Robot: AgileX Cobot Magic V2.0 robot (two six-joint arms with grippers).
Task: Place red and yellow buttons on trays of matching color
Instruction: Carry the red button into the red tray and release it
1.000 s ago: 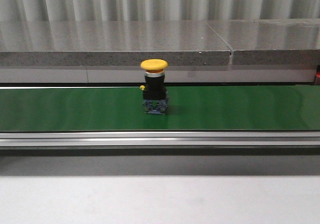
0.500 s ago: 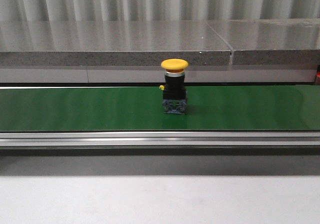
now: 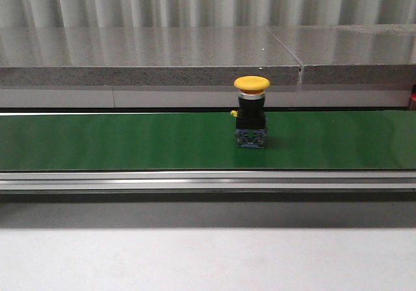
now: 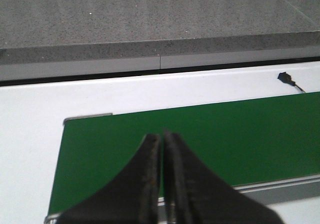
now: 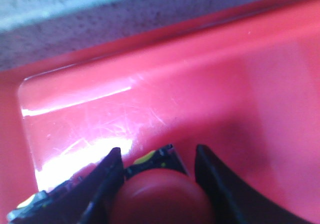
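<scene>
1. Yellow button: a yellow mushroom cap on a black body with a bluish base. It stands upright on the green belt, right of the belt's middle in the front view. Nothing touches it.
2. Green belt: a flat green strip running across the front view, with a metal rail along its near edge. A grey stone ledge lies behind it.
3. My left hand: seen only in the left wrist view. Its two dark fingers are pressed together with nothing between them. The hand hangs over one end of the green belt, where the belt's corner meets the white surround. No button is in this view. A small dark item lies on the white surround beyond the belt; I cannot tell what it is.
4. My right hand: seen only in the right wrist view. Its two dark fingers grasp the red button, whose rounded red cap fills the gap between them. Bits of yellow and dark housing show just beyond the cap.
5. Red tray: a glossy, scratched red floor with a raised rim. It lies directly beneath my right hand and the red button. I cannot tell whether the button touches the tray floor.
</scene>
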